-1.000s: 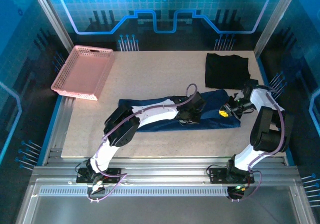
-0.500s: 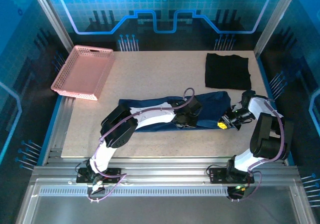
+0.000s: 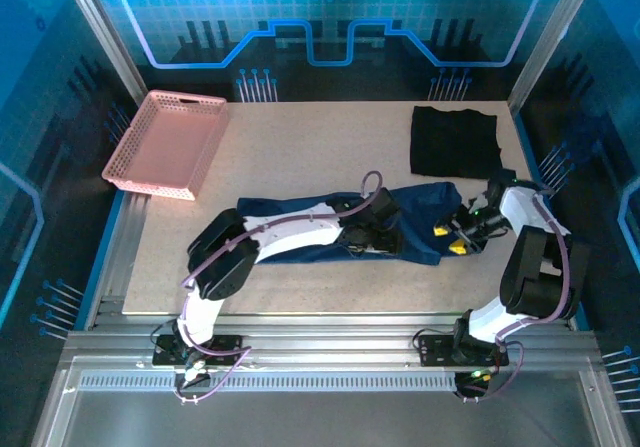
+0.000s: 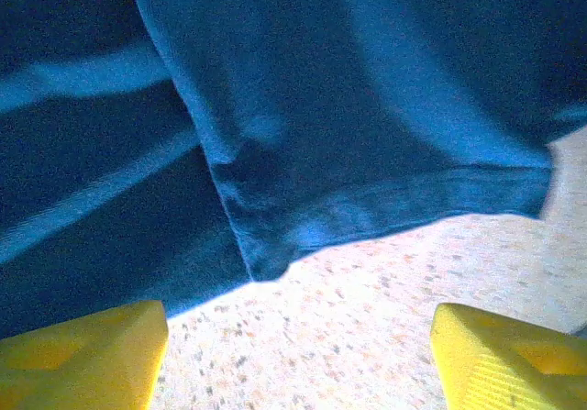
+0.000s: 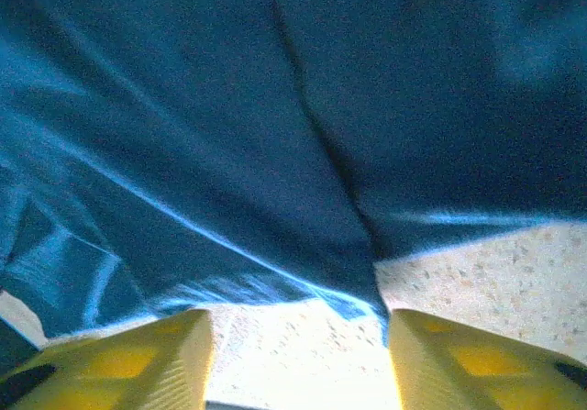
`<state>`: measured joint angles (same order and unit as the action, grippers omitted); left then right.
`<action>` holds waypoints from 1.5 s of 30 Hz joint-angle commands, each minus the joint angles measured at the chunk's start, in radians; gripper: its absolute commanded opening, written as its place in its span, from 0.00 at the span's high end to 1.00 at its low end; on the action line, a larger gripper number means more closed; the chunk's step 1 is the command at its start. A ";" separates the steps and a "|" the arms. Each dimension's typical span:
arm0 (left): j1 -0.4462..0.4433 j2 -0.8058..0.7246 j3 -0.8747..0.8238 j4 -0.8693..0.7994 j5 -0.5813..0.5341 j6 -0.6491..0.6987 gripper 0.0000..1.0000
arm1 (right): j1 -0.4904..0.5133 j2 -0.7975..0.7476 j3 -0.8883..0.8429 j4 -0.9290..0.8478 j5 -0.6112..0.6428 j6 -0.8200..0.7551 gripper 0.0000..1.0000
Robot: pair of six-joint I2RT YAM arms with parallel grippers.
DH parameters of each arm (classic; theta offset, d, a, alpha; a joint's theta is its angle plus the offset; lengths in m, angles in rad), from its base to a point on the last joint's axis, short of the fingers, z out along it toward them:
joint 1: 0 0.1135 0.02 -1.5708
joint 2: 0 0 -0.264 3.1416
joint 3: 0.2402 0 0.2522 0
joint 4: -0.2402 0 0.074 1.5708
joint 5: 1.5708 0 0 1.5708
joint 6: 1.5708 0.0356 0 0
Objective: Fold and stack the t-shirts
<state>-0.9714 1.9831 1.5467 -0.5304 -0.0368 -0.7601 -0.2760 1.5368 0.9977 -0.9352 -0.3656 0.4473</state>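
Done: black t-shirt (image 3: pixel 455 140) folded square | To do: navy t-shirt (image 3: pixel 425 212) lies a long strip, unstacked | my left gripper (image 4: pixel 293 355) and right gripper (image 5: pixel 298 355) both spread, empty

The navy blue cloth shirt (image 3: pixel 425 205) looks soft and matt. The speckled table top (image 3: pixel 300 147) looks rough. The pink basket (image 3: pixel 165 147) is plastic.

a pale speckled tabletop (image 3: pixel 300 157) sits inside a frame of silver metal posts (image 3: pixel 100 37). blue glowing wall panels (image 3: pixel 330 17) with circuit patterns stand behind, under cool blue light.
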 commanded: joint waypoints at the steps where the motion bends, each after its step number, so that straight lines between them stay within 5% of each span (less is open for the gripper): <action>1: 0.012 -0.141 0.021 -0.066 -0.061 -0.020 0.21 | -0.003 -0.045 0.095 -0.051 0.045 -0.029 0.38; 7: 0.136 -0.288 -0.155 -0.072 -0.086 -0.051 0.21 | 0.047 0.006 0.167 -0.004 0.028 -0.050 0.30; 12: 0.256 -0.350 -0.305 -0.044 -0.107 -0.056 0.25 | 0.132 0.089 0.181 0.021 0.105 -0.026 0.36; 25: 0.445 -0.309 -0.513 -0.163 -0.350 -0.105 0.32 | 0.313 0.262 0.144 0.130 0.230 0.112 0.41; 31: 0.466 -0.305 -0.599 -0.214 -0.386 -0.137 0.32 | 0.354 0.353 0.209 0.112 0.267 0.145 0.41; 45: 0.448 -0.490 -0.809 -0.218 -0.282 -0.234 0.32 | 0.420 0.580 0.500 0.034 0.317 0.148 0.39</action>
<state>-0.5148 1.5337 0.7853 -0.6731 -0.3481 -0.9478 0.1101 2.0380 1.4441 -0.9188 -0.0933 0.5922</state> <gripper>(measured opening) 0.683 0.610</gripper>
